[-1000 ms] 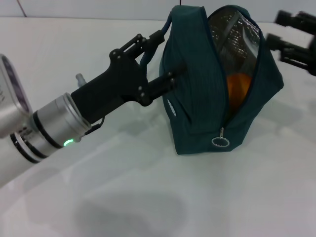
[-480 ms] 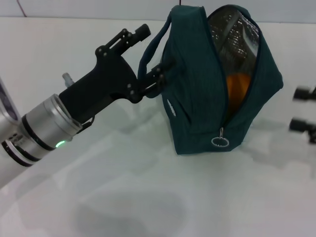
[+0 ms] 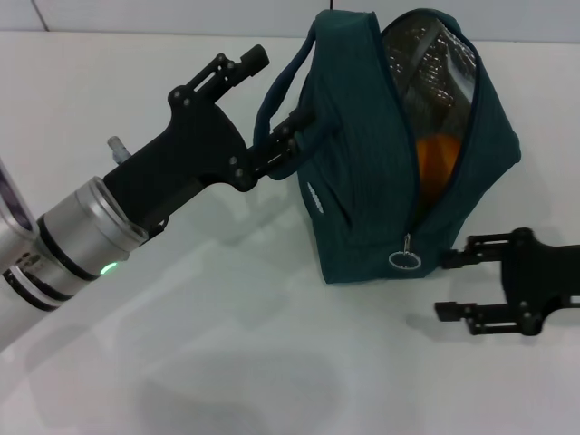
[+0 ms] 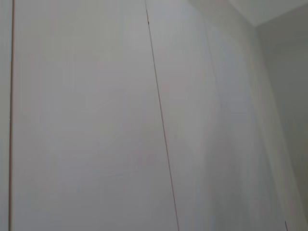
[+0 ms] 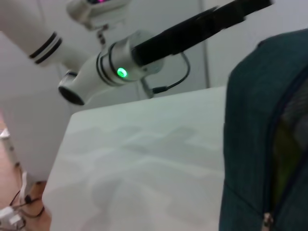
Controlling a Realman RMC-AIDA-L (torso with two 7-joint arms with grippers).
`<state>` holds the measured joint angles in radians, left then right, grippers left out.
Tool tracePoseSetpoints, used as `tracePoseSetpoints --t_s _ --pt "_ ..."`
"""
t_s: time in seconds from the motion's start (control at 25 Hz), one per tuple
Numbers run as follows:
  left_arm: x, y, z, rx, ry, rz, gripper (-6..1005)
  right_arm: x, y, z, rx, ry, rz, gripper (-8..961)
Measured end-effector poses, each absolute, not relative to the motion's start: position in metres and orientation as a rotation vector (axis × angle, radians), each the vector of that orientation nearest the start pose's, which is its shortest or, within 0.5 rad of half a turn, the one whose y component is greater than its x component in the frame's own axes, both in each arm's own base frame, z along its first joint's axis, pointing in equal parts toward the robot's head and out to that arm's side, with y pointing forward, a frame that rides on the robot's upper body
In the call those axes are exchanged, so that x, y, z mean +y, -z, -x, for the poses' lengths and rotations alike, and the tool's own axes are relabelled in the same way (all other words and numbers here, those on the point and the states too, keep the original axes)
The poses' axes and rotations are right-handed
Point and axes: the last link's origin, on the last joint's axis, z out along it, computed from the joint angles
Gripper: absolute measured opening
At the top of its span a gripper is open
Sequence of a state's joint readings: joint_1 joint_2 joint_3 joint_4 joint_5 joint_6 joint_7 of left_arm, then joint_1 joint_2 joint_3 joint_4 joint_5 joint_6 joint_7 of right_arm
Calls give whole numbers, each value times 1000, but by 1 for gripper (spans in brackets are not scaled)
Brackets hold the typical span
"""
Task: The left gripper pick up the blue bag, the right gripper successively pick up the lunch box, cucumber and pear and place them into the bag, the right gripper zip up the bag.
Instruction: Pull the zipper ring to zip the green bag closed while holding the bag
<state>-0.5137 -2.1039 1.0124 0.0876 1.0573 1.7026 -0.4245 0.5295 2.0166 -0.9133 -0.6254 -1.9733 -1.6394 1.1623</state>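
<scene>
Left gripper point(image 3: 276, 100) open around the blue bag point(image 3: 362, 163) handle.
Right gripper point(image 3: 446, 285), fingers spread, low beside the silver pull point(image 3: 404, 260); pear point(image 3: 435, 168) inside.

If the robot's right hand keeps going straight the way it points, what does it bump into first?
Probably the blue bag. The open right hand points at its bottom corner, near the silver zipper ring, though depth is hard to judge.

My right gripper point(image 3: 453, 285) has moved from the far right, beside the blue bag's point(image 3: 362, 172) open top, down to the near right, fingers spread, level with the zipper pull point(image 3: 404, 260). My left gripper point(image 3: 276, 100) has shifted slightly left.
</scene>
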Motion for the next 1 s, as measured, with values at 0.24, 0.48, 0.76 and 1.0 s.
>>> tracePoseSetpoints --t_s 0.24,0.48,0.76,1.0 --pt "292 35 235 -50 1249 2130 744 324 24 -246 171 -513 3006 630" --pt "291 35 237 -34 1235 2123 744 334 33 -239 125 -449 3013 628" --pt "291 34 239 -29 1224 2103 744 343 41 -231 77 -389 3015 626" --pt "292 33 239 -31 1216 2094 743 346 51 -224 35 -365 3018 608"
